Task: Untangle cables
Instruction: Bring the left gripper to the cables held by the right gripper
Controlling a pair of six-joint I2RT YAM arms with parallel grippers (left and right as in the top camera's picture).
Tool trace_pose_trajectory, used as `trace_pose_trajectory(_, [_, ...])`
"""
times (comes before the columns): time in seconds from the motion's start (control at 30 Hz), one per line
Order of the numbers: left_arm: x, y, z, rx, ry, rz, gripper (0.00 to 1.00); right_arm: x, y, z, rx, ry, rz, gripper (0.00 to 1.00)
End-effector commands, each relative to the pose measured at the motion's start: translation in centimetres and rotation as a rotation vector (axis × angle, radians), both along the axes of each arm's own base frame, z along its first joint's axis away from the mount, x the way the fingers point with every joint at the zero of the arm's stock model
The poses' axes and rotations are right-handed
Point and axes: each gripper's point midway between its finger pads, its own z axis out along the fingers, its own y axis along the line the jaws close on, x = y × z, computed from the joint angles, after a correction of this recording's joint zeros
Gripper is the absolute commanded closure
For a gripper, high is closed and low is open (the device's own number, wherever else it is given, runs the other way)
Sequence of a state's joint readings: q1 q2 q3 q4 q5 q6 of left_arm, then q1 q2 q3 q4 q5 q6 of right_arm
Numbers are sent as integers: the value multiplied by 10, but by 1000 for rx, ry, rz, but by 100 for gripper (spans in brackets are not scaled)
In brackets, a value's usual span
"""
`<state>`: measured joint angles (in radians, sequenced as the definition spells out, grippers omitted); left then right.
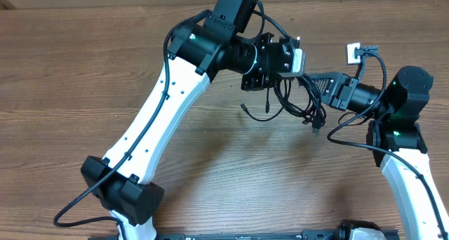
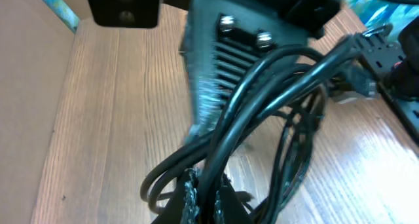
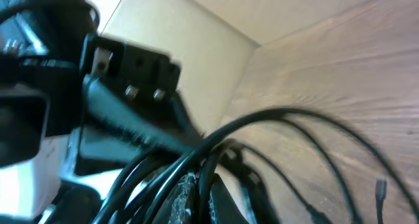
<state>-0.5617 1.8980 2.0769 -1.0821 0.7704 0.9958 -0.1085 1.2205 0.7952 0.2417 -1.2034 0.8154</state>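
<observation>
A tangle of thin black cables (image 1: 293,100) hangs between my two grippers above the wooden table, at centre right in the overhead view. Loose ends with small plugs dangle at its left (image 1: 269,108) and lower right (image 1: 315,128). My left gripper (image 1: 272,80) is shut on cable strands at the bundle's upper left; the left wrist view shows cords (image 2: 262,112) pinched between its fingers (image 2: 208,201). My right gripper (image 1: 316,82) is shut on strands at the bundle's right; the right wrist view shows a cord (image 3: 216,152) between its fingers (image 3: 198,191).
A small white plug block (image 1: 353,53) sits on the cabling at my right wrist. The wooden table (image 1: 84,78) stretches to the left. A cardboard wall (image 3: 196,47) stands at the table's far side.
</observation>
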Motion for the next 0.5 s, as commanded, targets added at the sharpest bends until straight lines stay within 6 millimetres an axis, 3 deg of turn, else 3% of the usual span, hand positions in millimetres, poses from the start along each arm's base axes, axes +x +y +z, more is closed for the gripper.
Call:
trace_pose_trajectory(0.0, [-32,-2,42,-94,0,-55,96,16,-8,-4,-12,16,-99,96])
trace_pose_trajectory(0.2, [-52,12,80,-144,-80,-59,96,29,-14,-25,-18,105,-158,96])
trace_pose_trajectory(0.47, [-50,31,99,-169,-85,7,96,33,-17,-26,-24,106,-183,96])
